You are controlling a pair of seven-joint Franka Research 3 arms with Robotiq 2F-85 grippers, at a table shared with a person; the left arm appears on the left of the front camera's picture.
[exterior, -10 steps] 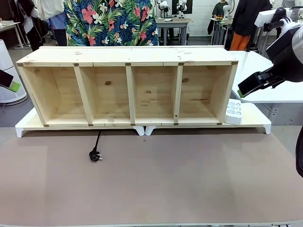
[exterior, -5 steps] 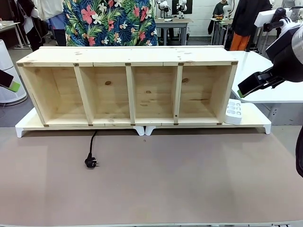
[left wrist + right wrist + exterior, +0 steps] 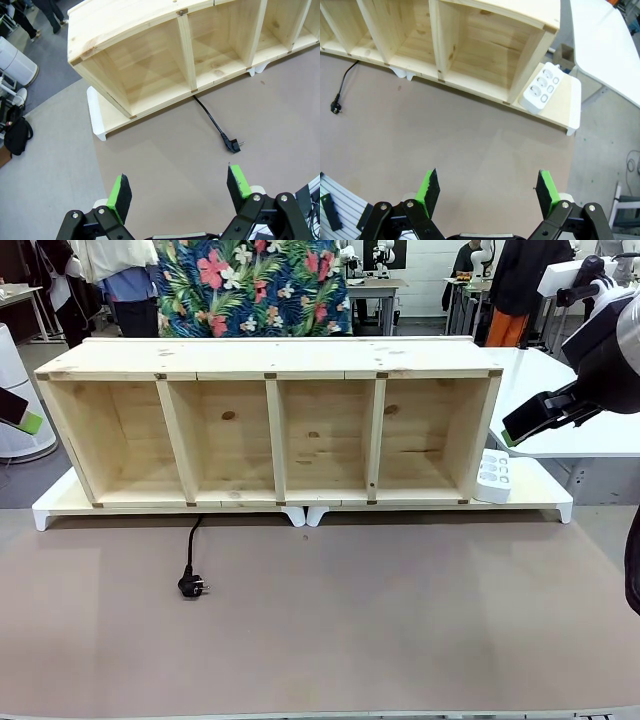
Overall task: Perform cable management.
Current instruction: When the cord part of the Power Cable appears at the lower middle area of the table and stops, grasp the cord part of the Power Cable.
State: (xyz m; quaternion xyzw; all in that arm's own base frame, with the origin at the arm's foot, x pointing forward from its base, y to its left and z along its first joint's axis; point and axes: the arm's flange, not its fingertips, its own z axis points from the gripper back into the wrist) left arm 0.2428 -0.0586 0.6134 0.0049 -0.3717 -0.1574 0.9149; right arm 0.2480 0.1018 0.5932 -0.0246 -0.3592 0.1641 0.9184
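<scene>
The shelf (image 3: 270, 360) is showing pale bare wood, matt, with dark knots and plain grain. The tabletop (image 3: 400, 620) is looking like a smooth, matt brown sheet. The cable (image 3: 189, 550) is gleaming as glossy black plastic, its plug (image 3: 192, 586) showing small metal pins. The strip (image 3: 492, 476) is looking like smooth white plastic. The left gripper (image 3: 179, 187) is showing matt green pads (image 3: 119, 194).

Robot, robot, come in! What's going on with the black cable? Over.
Left end effector open, empty. Right end effector open, empty. Cable on brown mat, plug free, other end under wooden shelf.
</scene>
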